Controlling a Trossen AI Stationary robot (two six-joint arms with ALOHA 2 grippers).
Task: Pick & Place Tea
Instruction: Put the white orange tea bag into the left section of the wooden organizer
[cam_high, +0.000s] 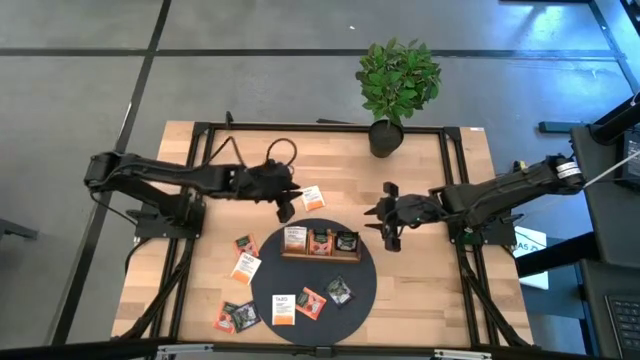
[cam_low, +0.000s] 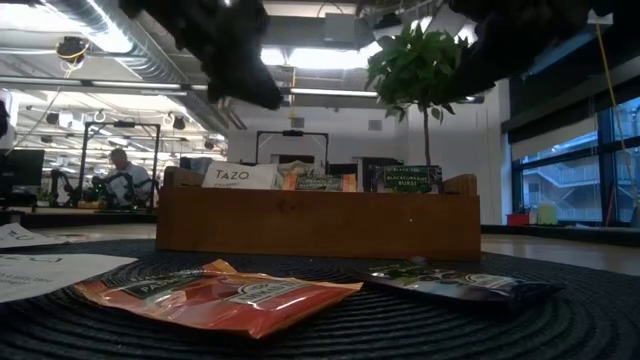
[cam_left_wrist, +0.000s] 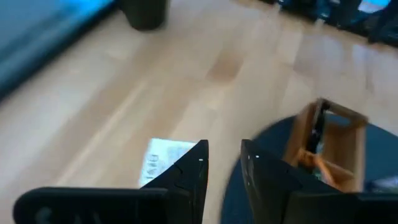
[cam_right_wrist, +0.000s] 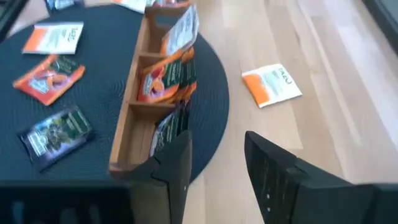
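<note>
Orange sachet (cam_low: 215, 295) before tray (cam_low: 318, 223)

two dark, near-black arms, each built of jointed segments with a chunky wrist. the left gripper (cam_left_wrist: 224, 163) and right gripper (cam_right_wrist: 217, 155) each end in two flat, wedge-shaped black fingers. thin black cables loop by the left arm (cam_high: 170, 175).

open-plan office; desks (cam_low: 60, 205), ceiling ducts (cam_low: 110, 40)
</note>
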